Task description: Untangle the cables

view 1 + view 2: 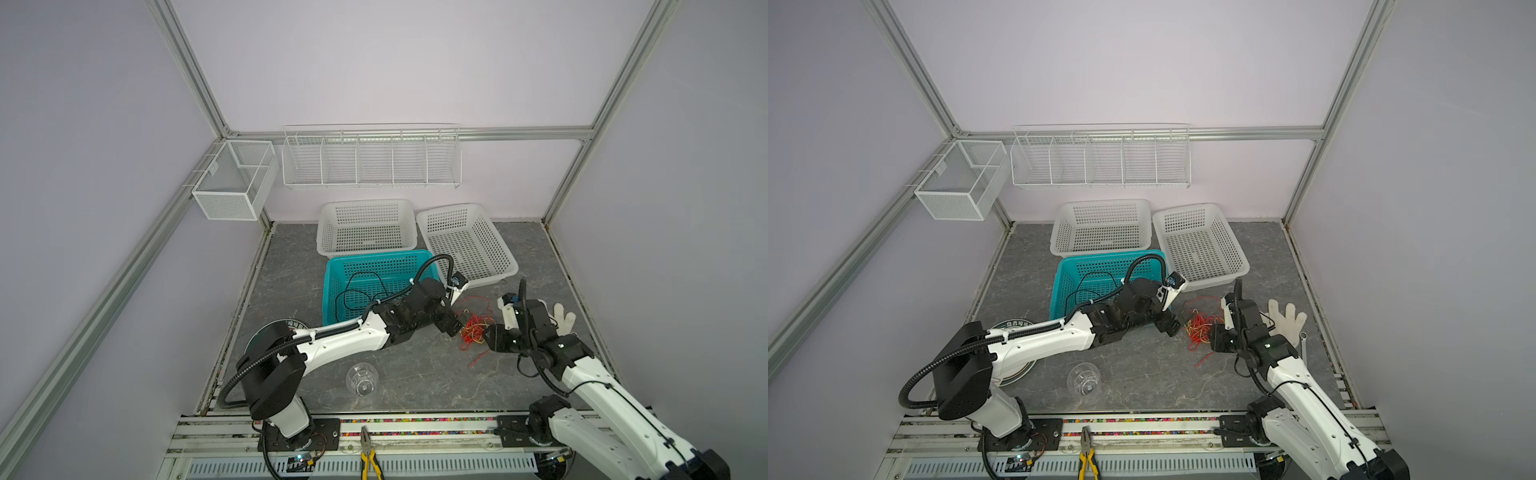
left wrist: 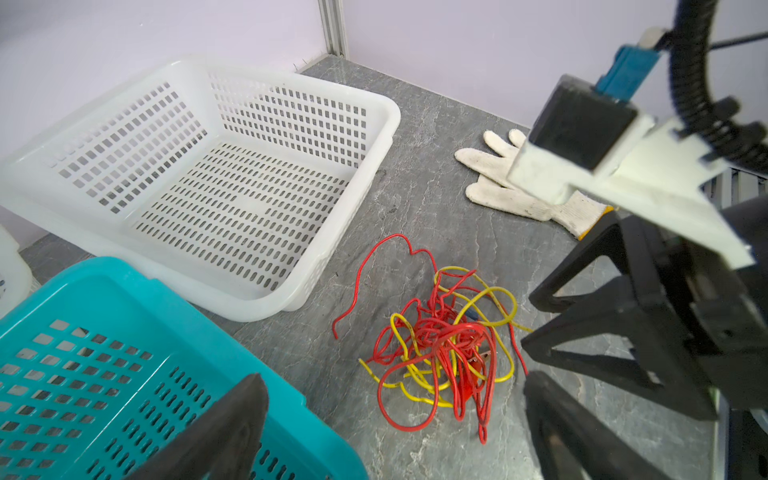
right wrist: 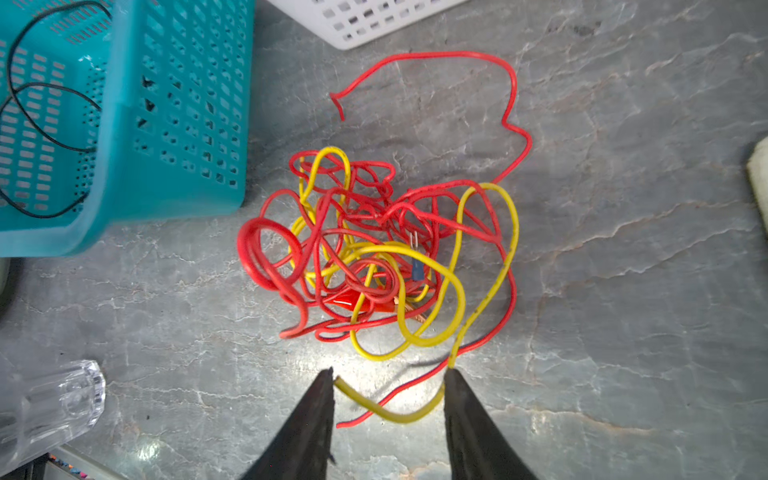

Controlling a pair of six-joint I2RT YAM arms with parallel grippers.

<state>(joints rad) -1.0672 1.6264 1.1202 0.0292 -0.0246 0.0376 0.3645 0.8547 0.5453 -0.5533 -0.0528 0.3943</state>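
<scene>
Red and yellow, thin and kinked, the cables lie knotted in one loose heap on the grey marbled table, just beside the teal basket and between my two claws. Red strands make up most of the heap. One long red tail arcs out of it toward the white basket. A black cable lies apart from the rest, looped inside the teal basket. Deep in the heap sit a red clip and a small blue sleeve.

My left claw is spread wide and grips nothing. In both top views it hangs just beside the heap on the teal basket's side. My right claw is about half open on the opposite side. The bent end of a yellow strand lies in the gap between its fingertips, and a red strand crosses there too. The jaws are not closed on either; whether the tips touch the yellow strand I cannot tell.

The right wrist view best shows that gap, the clip and the sleeve. The left wrist view shows my right claw side on, with a white glove beyond it, but not the black cable. Only the top views take in both arms, and with them the clear glass lying on the table and the pliers at the front rail.
</scene>
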